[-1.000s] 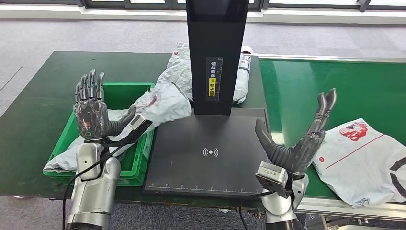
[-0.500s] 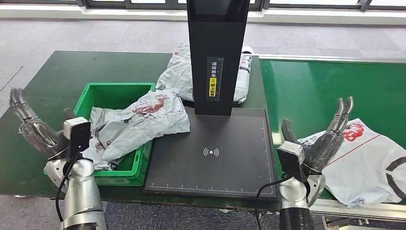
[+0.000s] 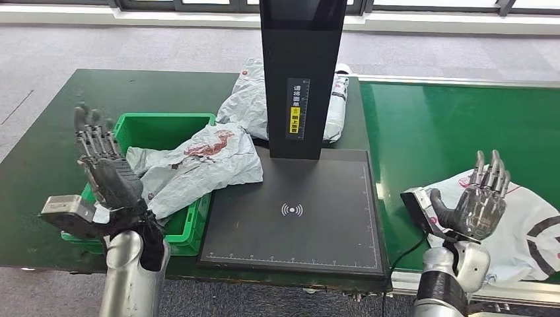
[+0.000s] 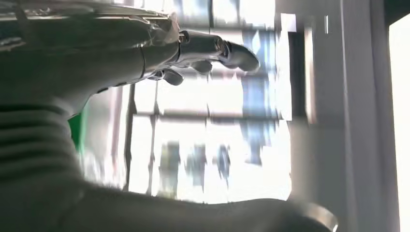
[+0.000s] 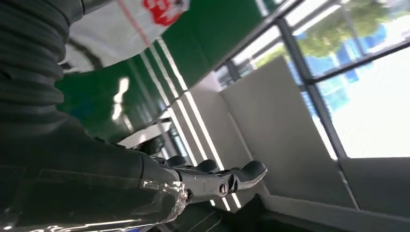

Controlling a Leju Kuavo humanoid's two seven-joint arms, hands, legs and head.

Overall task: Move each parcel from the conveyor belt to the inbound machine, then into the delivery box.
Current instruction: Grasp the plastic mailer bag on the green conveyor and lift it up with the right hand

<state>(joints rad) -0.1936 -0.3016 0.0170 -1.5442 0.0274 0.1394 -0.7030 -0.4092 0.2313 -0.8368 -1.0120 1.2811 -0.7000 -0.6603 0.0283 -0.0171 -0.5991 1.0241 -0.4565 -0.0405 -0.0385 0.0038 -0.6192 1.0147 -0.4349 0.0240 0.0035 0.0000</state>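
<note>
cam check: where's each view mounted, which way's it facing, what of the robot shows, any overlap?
Head view: high on the body, looking forward and down at the black scanner platform, green bin and conveyor belt; left hand and right hand both raised, holding nothing.
Left wrist view: behind the left hand, pointing up at blurred windows.
Right wrist view: behind the right hand, facing belt, wall and windows.
Shared: the white parcel on the belt, head and right wrist.
</note>
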